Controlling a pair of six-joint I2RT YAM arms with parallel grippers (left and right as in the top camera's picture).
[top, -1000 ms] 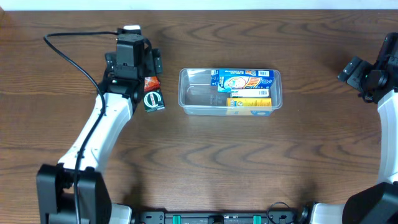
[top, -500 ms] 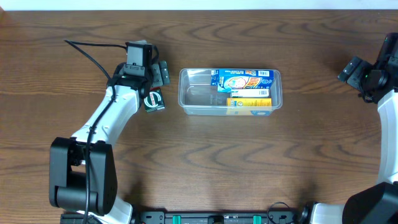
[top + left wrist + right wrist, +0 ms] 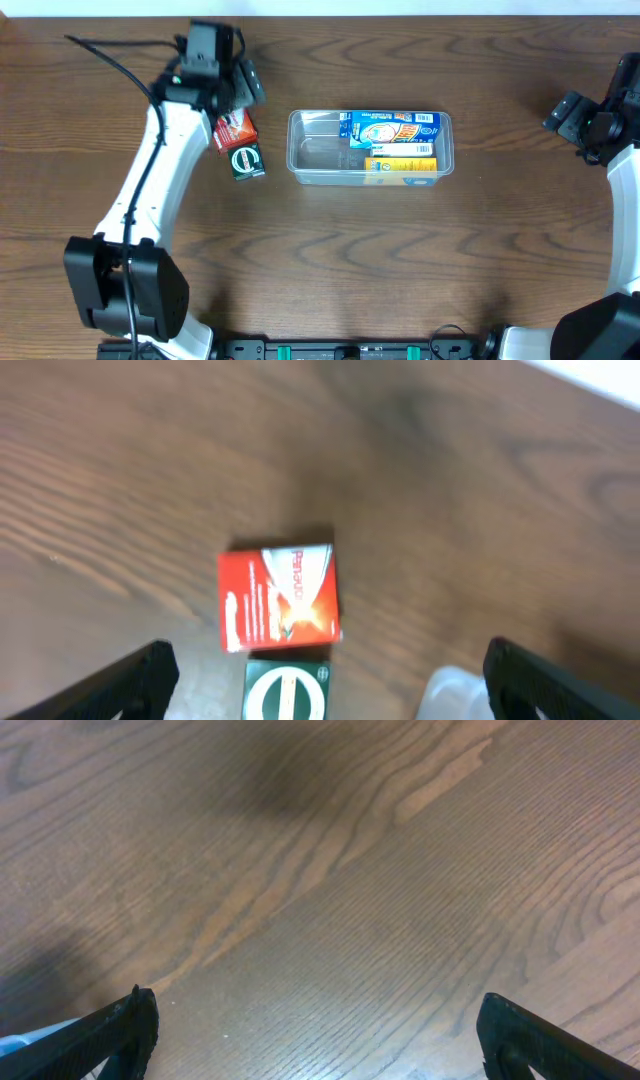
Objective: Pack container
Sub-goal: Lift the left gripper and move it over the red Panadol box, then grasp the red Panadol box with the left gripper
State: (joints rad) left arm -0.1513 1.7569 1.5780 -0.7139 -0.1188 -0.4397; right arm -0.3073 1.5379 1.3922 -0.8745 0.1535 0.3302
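Observation:
The clear plastic container (image 3: 318, 150) lies in the middle of the table, holding a blue box (image 3: 392, 128) and a yellow box (image 3: 402, 167) in its right half. A red box (image 3: 234, 129) and a green box (image 3: 246, 162) lie side by side on the table left of it; both show in the left wrist view, red (image 3: 279, 598) and green (image 3: 288, 695). My left gripper (image 3: 240, 90) is open and empty, above and behind the red box. My right gripper (image 3: 572, 118) is open and empty at the far right, over bare wood.
The container's corner shows at the bottom of the left wrist view (image 3: 455, 695). A black cable (image 3: 115, 65) runs from the left arm across the back left of the table.
My left gripper has turned above the two boxes, uncovering the red box. The boxes, container and right arm have not moved.

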